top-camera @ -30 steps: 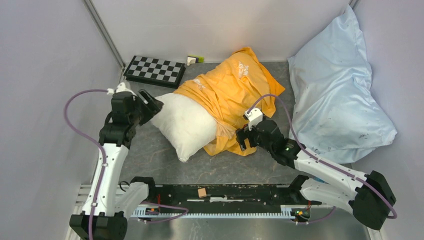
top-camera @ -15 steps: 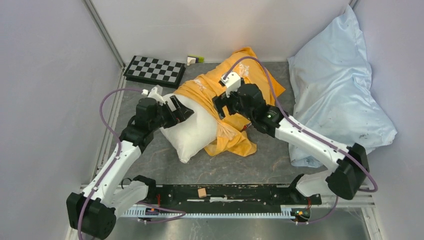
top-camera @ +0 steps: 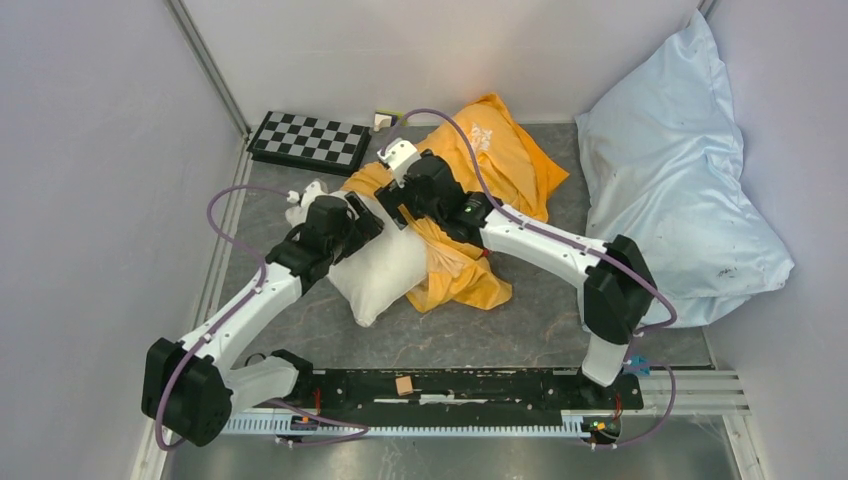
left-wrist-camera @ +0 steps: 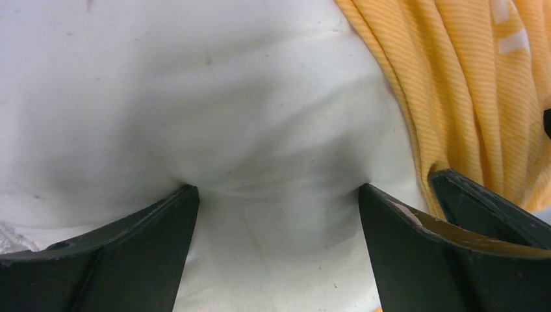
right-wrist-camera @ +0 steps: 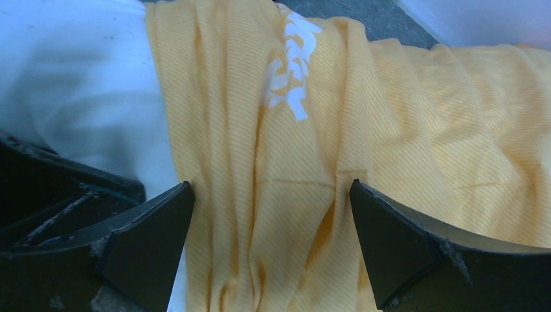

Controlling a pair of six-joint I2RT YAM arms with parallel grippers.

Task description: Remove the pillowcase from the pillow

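The left jaws stand wide apart, both tips pressed into the pillow [left-wrist-camera: 214, 117], denting its bare white end. The right jaws, equally wide, hover above the pillowcase [right-wrist-camera: 312, 162] just beside that end, gripping nothing. This wrinkled orange cloth covers the pillow's far half; its white marks cannot be read. The pillow lies on a grey surface [top-camera: 330, 320] between pale walls [top-camera: 90, 150], with a checkerboard [top-camera: 310, 140] behind it and a blue pillow [top-camera: 670, 200] well to its right.

The pillowcase [right-wrist-camera: 403, 162] is thin orange cloth, matt, with a fine ribbed weave and flat white print. The pillow [left-wrist-camera: 195, 97] against the pillowcase is smooth white matt cloth, lightly specked. Right of the pillowcase, the blue pillow [top-camera: 670, 190] is glossy satin. The left gripper [left-wrist-camera: 277, 192] has fingers [left-wrist-camera: 104, 266] of matt black plastic, slightly scuffed.
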